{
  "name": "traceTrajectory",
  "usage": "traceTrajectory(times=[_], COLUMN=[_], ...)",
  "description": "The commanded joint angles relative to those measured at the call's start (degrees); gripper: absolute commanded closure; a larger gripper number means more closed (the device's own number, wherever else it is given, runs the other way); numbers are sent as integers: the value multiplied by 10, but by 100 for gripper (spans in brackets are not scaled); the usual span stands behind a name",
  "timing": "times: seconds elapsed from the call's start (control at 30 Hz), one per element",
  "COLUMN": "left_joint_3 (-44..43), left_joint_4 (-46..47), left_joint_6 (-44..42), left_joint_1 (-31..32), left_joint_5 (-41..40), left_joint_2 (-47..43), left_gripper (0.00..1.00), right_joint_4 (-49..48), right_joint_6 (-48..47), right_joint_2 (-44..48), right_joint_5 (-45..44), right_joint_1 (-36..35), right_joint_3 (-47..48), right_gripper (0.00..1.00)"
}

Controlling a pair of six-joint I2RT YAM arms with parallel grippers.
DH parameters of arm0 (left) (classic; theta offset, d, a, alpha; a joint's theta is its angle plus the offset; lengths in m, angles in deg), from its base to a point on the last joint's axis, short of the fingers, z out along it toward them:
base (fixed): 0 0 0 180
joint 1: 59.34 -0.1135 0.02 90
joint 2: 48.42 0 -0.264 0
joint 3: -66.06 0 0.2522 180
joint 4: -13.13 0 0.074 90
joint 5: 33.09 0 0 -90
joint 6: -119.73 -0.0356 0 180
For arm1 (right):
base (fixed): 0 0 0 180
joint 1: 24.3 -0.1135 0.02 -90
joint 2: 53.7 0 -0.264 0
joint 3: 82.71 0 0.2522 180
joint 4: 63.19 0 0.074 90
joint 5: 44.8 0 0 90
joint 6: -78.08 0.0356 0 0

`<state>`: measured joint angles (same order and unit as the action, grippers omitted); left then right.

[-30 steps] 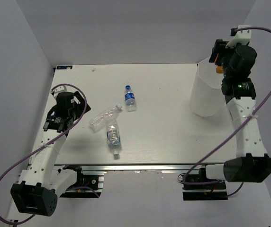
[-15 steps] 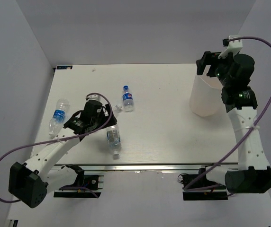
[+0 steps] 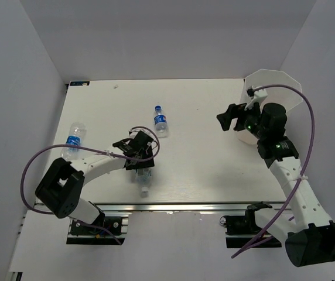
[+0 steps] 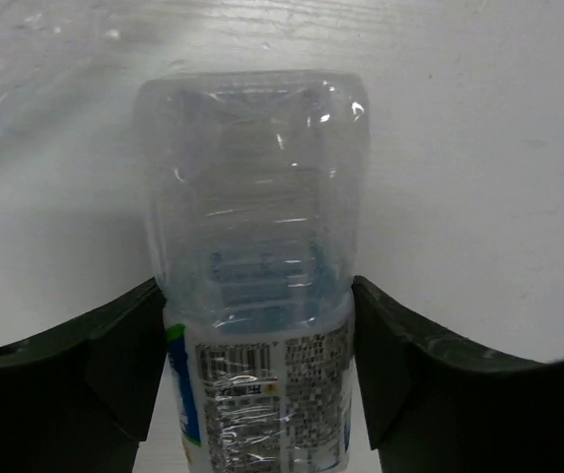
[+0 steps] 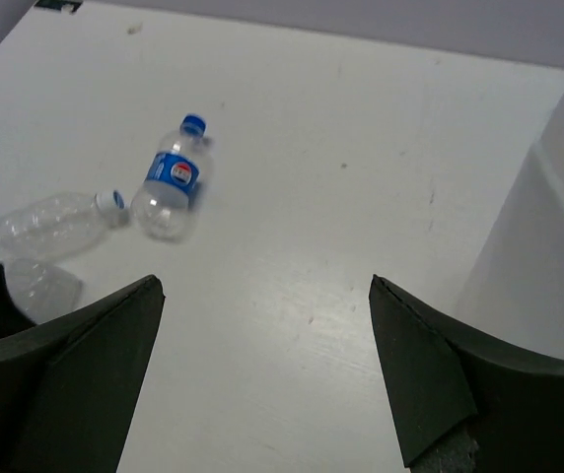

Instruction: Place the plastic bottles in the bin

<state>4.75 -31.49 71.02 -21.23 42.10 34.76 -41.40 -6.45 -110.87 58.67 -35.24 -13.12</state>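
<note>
Bottle (image 4: 252, 217) label fine print, perhaps ingredients, too blurred; nothing legible elsewhere.

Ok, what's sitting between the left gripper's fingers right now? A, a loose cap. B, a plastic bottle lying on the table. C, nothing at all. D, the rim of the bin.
B: the left wrist view shows a clear labelled bottle lying on the table, with the dark fingers of the left gripper flanking it on both sides.

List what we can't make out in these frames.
- Bin contents: top external, right arm covers part, rest washed-out white.
- Left pincer grip: left wrist, fingers flank the bottle, contact unclear.
- That bottle's cap end: left wrist, cut by bottom edge.
- Bin rim: right wrist, beyond the right edge.
</note>
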Motion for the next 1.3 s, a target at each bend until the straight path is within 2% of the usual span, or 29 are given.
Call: traceTrajectory(times=[0.0, 0.03, 0.17, 0.27, 0.4, 0.47, 0.53, 0.73, 0.9, 1.03, 1.13, 1.2, 1.23, 1.27], left_joint_3=[-35, -42, -90, -113, -152, -175, -187, -210, -229, -229, -222, -215, -214, -214], left_joint_4=[24, 23, 32, 66, 134, 168, 206, 257, 267, 275, 290, 294, 294, 292], left_joint_6=[4, 3, -9, -17, -21, -17, -6, 26, 32, 29, 30, 33, 32, 33], left_joint_1=[12, 14, 22, 26, 32, 38, 41, 50, 61, 65, 69, 70, 70, 70], left_joint_5=[-15, -15, -15, -11, -13, -41, -53, -61, -56, -57, -44, -42, -43, -45], left_joint_2=[18, 19, -14, -40, -71, -72, -67, -46, -36, -38, -41, -43, -45, -45], left_gripper=[26, 43, 65, 75, 75, 75, 75, 76, 77, 76, 75, 74, 74, 73], right_joint_4=[-59, -61, -69, -106, -125, -130, -142, -184, -236, -285, -300, -309, -311, -310], right_joint_6=[24, 23, 38, 55, 79, 88, 91, 109, 151, 156, 161, 163, 163, 165], right_joint_2=[27, 35, 45, 59, 66, 60, 50, 2, -58, -85, -109, -124, -129, -131], right_joint_5=[44, 42, 52, 92, 138, 152, 126, 7, -85, -87, -93, -87, -85, -83], right_joint_1=[-25, -36, -90, -105, -122, -151, -199, -279, -306, -310, -311, -311, -311, -311], right_joint_3=[-47, -56, -78, -113, -146, -152, -151, -134, -118, -107, -93, -86, -79, -75], right_gripper=[11, 11, 11, 11, 11, 11, 11, 10, 11, 11, 17, 28, 35, 54])
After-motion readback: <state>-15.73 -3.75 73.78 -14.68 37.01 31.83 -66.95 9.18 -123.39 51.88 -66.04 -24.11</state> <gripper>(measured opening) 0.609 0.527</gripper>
